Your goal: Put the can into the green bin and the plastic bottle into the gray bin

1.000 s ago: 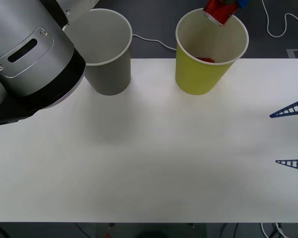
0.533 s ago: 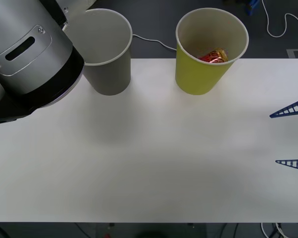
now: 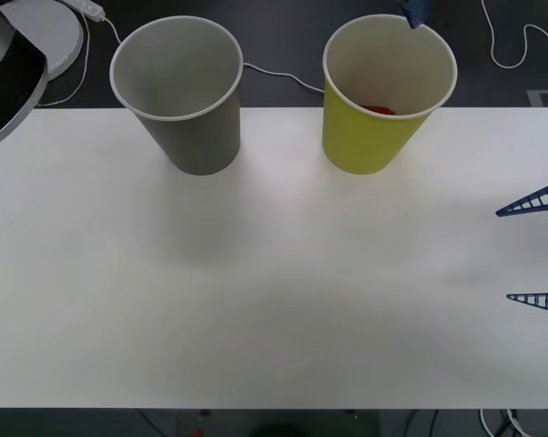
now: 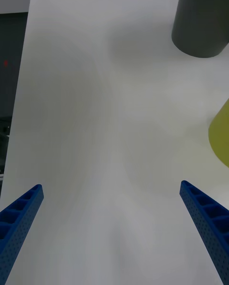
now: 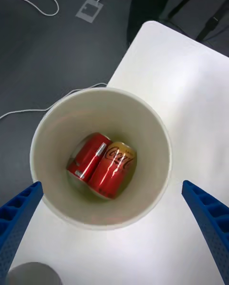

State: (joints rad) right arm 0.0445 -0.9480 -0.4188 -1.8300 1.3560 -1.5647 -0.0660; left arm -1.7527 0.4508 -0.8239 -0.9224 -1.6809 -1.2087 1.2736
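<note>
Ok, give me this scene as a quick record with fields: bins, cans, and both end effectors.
green bin: upright on table, holds cans
cans: two lying side by side at its bottom
gray bin: upright, looks empty
left end effector: open, above green bin
right end effector: open, over bare table at the robot's right
bottle: not seen
</note>
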